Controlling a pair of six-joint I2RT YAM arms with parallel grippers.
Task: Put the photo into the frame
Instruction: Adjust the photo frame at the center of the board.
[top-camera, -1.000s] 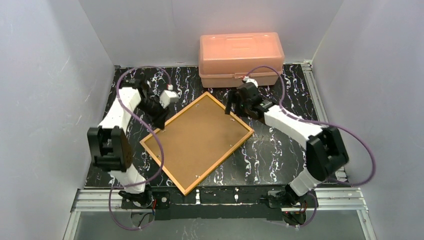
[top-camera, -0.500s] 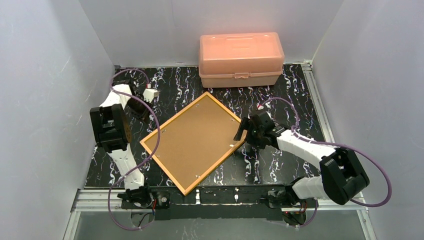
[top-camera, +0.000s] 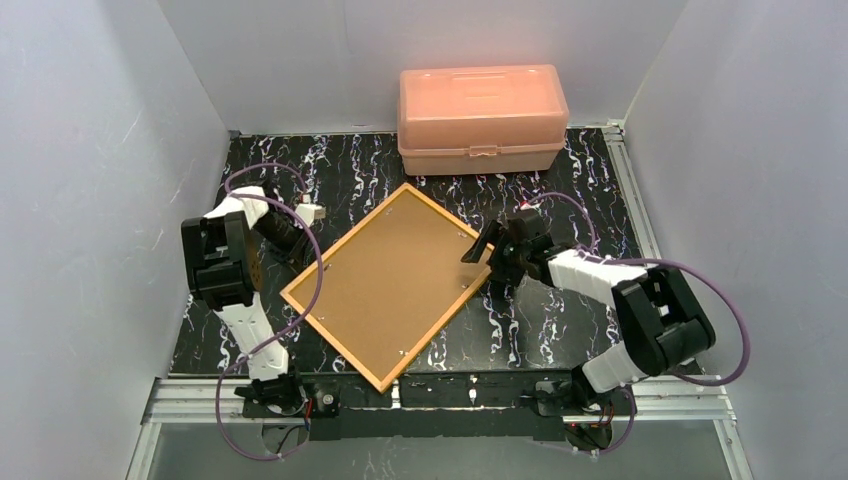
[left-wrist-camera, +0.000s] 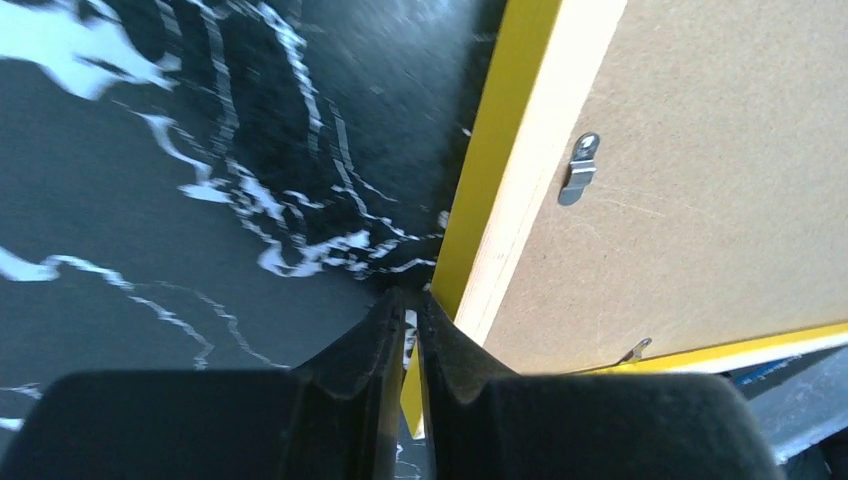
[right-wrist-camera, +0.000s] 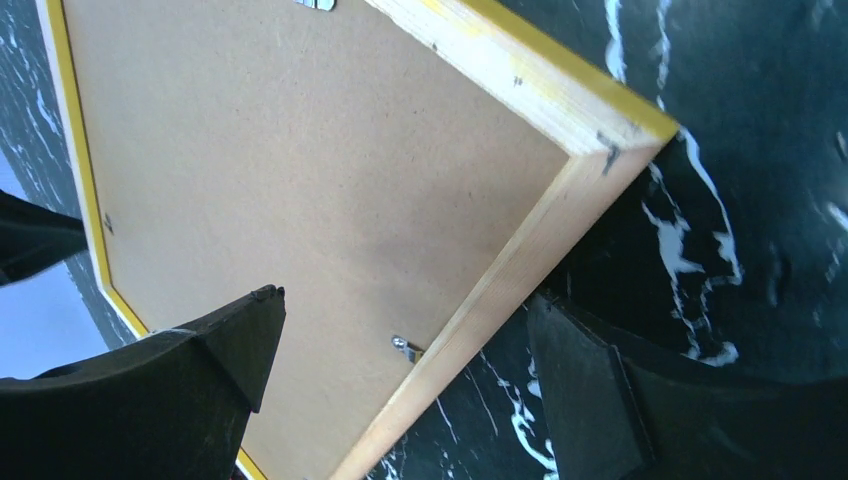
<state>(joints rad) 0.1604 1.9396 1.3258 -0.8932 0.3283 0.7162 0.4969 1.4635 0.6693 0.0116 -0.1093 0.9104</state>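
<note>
Since half a second ago our left gripper (left-wrist-camera: 405, 298) has slid nearer, in toward the frame (top-camera: 390, 285), and our right gripper (right-wrist-camera: 400, 300) has nudged a little farther away along the frame's right corner. Left fingers (left-wrist-camera: 360, 350) are pinched together with just a slit between them, tips right at the frame's yellow outer edge on its far-left side; we honestly can't tell if they touch it. Right fingers (right-wrist-camera: 235, 345) are spread wide and straddle the right corner, one over the brown back, the other over the table (top-camera: 590, 180), gripping nothing. The frame lies flat, back side up, turned diamond-wise mid-table, with a small metal clip (left-wrist-camera: 578, 168) showing on the board. Well beyond it, at the far edge, sits the salmon box (top-camera: 480, 105).
</note>
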